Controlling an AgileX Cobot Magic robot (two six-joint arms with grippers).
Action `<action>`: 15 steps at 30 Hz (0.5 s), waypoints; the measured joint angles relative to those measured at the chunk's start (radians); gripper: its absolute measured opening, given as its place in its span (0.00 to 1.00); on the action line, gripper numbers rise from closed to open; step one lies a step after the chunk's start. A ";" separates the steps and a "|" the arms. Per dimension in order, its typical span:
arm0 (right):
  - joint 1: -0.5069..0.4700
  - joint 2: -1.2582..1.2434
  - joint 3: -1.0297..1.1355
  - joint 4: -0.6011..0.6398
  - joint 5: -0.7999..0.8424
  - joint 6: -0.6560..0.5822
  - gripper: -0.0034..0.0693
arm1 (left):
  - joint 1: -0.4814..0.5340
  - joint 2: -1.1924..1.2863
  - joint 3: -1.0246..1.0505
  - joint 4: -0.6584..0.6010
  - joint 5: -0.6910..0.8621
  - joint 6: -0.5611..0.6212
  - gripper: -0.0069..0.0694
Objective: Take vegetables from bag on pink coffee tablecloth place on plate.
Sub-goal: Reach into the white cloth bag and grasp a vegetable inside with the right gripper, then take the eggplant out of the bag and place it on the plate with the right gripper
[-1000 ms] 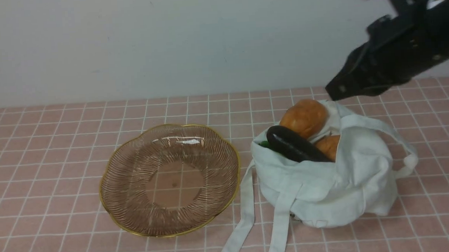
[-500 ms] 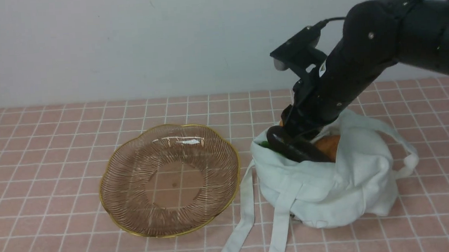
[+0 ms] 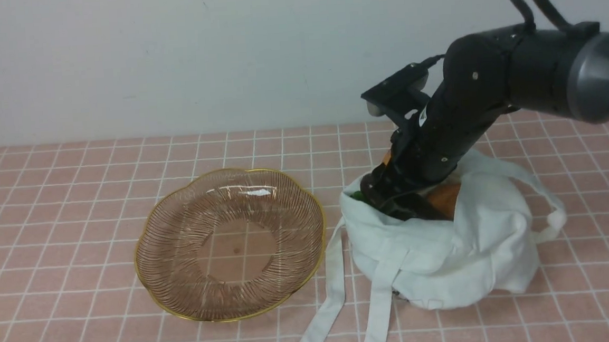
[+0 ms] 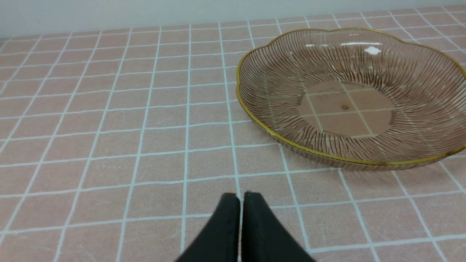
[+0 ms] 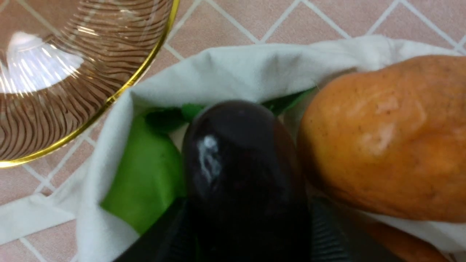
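Front view: eggplant (image 3: 412,206) lies in white bag (image 3: 447,262), at three o'clock from plate (image 3: 238,302). My right gripper (image 5: 251,225) has its jaws either side of the eggplant; grip cannot be confirmed. My left gripper (image 4: 241,198): jaws closed.
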 joint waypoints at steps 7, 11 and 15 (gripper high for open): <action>0.000 -0.066 -0.050 -0.015 0.109 0.030 0.54 | 0.000 0.000 0.000 0.000 0.000 0.000 0.08; 0.000 -0.169 -0.084 -0.017 0.129 0.040 0.54 | 0.000 0.000 0.000 0.000 0.000 0.000 0.08; 0.000 -0.227 -0.088 -0.017 0.120 0.040 0.54 | 0.000 0.000 0.000 0.000 0.000 0.000 0.08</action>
